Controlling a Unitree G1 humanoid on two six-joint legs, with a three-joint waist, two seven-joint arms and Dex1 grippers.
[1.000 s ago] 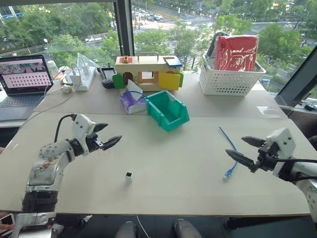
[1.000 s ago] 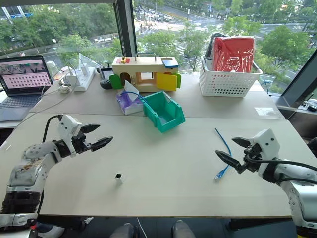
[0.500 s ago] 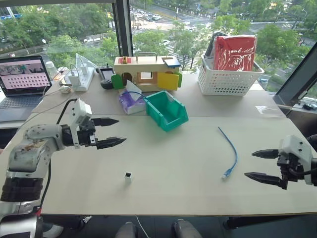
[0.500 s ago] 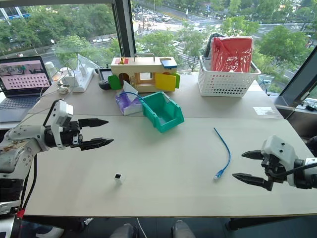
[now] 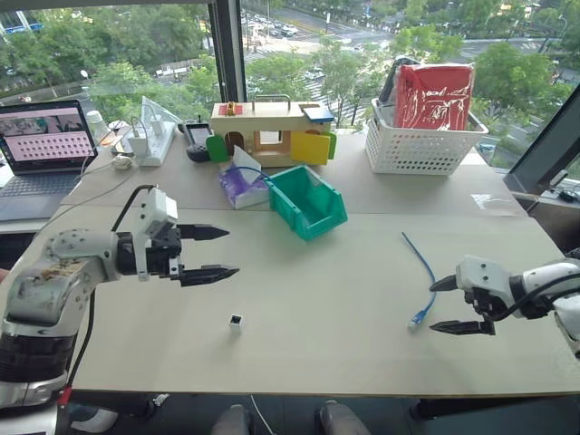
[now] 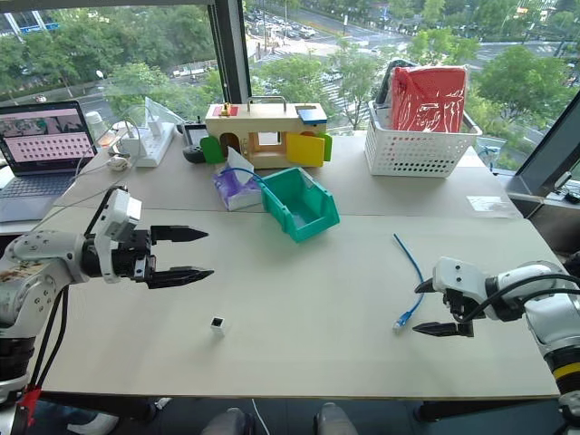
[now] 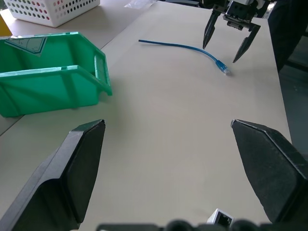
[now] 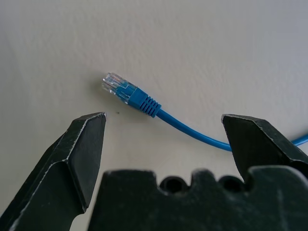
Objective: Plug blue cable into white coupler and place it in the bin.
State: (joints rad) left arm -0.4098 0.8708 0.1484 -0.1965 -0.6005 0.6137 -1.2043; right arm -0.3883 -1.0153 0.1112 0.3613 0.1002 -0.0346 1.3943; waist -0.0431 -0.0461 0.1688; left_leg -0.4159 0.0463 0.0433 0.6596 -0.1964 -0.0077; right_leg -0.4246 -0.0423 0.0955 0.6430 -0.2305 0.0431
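Worktop [image 5: 317,272]: bin [image 5: 306,201] at rear centre, coupler [image 5: 236,321] front left (lying apart), cable [image 5: 423,279] right.

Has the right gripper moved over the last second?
Yes. The right gripper swung out to the right, then came back down beside the blue cable, open by its plug end.

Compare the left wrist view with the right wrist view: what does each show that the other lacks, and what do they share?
Left wrist view alone: the bin, the white basket, the white coupler lying between the open left pincer's fingers, and the whole right pincer hanging open over the cable's plug.

Right wrist view alone: the clear plug close up, lying on the table between the right pincer's fingers, ungripped.

Both: the blue cable and the table.
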